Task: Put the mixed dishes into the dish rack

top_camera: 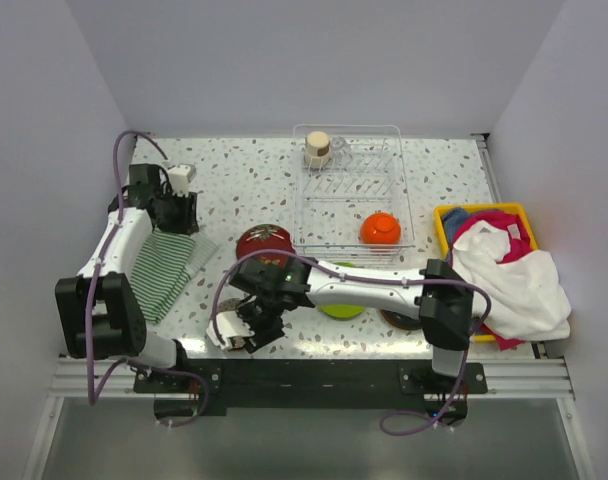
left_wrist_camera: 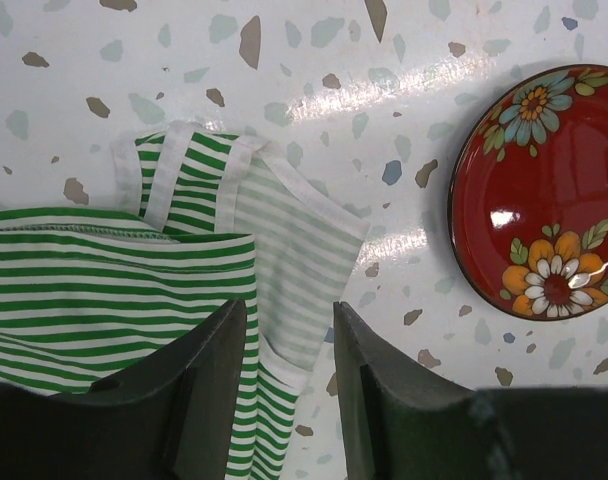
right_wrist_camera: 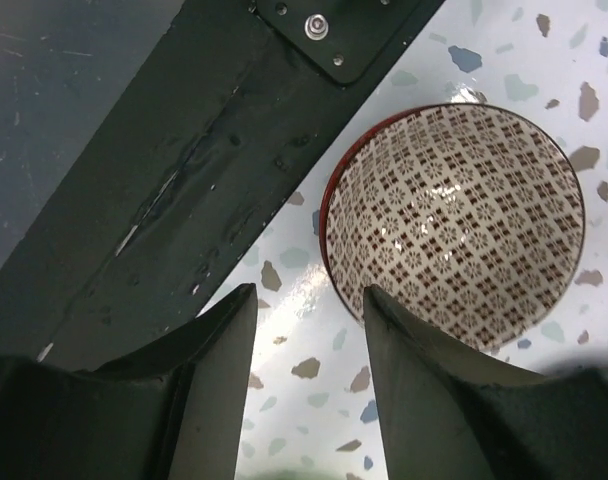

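Observation:
My right gripper [right_wrist_camera: 309, 300] is open and empty, low over the table's near edge. Its right finger sits at the rim of a bowl [right_wrist_camera: 454, 225] that is white inside with a brown-red pattern and has a red rim. In the top view that gripper [top_camera: 249, 325] partly hides the bowl [top_camera: 224, 333]. My left gripper [left_wrist_camera: 289, 320] is open and empty over the green-white striped cloth [left_wrist_camera: 134, 270]. The dark red flowered plate [left_wrist_camera: 544, 200] lies to its right, also seen from above [top_camera: 262, 242]. The dish rack [top_camera: 349, 190] holds a beige cup [top_camera: 317, 148] and an orange bowl [top_camera: 380, 229]. A lime green plate [top_camera: 341, 305] lies under my right arm.
A yellow bin [top_camera: 444, 215] of coloured cloths stands at the right, with a white cloth [top_camera: 514, 280] spilling over it. A dark dish [top_camera: 396, 320] shows partly under the right arm. The black mounting rail [right_wrist_camera: 184, 150] runs along the table's near edge beside the bowl.

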